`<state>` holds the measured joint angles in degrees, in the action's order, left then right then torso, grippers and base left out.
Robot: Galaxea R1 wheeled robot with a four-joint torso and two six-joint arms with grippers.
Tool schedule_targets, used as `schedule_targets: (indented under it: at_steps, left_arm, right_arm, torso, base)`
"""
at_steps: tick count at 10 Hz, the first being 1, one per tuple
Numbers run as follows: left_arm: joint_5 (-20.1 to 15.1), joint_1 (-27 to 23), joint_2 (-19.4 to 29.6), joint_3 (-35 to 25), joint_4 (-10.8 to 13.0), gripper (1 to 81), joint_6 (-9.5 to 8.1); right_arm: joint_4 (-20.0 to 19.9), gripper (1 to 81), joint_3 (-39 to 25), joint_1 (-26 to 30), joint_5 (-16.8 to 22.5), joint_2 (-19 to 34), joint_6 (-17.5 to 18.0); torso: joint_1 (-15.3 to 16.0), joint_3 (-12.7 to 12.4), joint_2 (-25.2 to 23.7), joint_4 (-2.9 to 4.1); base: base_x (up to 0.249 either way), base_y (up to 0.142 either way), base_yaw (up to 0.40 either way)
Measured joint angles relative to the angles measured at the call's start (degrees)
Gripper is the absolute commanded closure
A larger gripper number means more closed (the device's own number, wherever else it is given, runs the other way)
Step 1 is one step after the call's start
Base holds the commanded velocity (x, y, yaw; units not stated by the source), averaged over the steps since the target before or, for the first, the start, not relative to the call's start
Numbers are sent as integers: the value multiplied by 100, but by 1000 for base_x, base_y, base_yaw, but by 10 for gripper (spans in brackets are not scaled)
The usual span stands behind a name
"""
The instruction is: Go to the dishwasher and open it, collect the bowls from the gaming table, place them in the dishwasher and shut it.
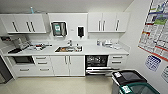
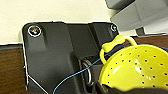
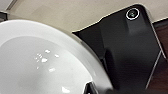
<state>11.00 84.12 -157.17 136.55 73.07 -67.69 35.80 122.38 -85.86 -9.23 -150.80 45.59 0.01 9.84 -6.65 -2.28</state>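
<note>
The dishwasher (image 1: 97, 62) stands open under the counter, right of the white double doors. Its steel door (image 1: 97, 71) is folded down and its dark inside shows wire racks. In the left wrist view a yellow perforated bowl (image 2: 135, 70) with a loop handle sits close against my left gripper (image 2: 110, 88), which grips its rim. In the right wrist view a glossy white bowl (image 3: 42, 62) looms large, and my right gripper (image 3: 92, 89) pinches its edge. The gaming table is out of view.
A white counter (image 1: 100, 51) with a sink (image 1: 68, 49) runs across the kitchen, and a built-in oven (image 1: 23, 60) sits at the left. A black bin (image 1: 128, 77) and a green-lidded bin (image 1: 140, 88) stand near the dishwasher's right. Pale open floor (image 1: 57, 85) lies ahead.
</note>
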Motion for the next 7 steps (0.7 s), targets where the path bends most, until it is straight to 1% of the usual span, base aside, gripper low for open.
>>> schedule_targets:
  at_steps: [1,2,4,5,7]
  left_arm:
    - [52,-63,-7,-27,0,811,0]
    - [7,-90,76,17,-6,811,0]
    - [-6,1,65,26,-6,811,0]
    - [7,39,48,2,-4,811,0]
    - [20,-29,65,2,-4,811,-2]
  right_arm:
    - [-2,811,5,44,-35,-17,11]
    - [-2,811,22,61,-17,-41,16]
    - [-2,811,27,13,9,-56,52]
    - [20,811,22,-5,22,-30,-1]
    - [22,811,16,30,-5,-33,0]
  torso:
    - [5,2,2,0]
    - [9,2,2,0]
    - [2,2,2,0]
    - [0,2,0,0]
    - [2,2,2,0]
  base:
    - [115,0,0]
    - [115,0,0]
    - [128,0,0]
    - [134,0,0]
    - [139,0,0]
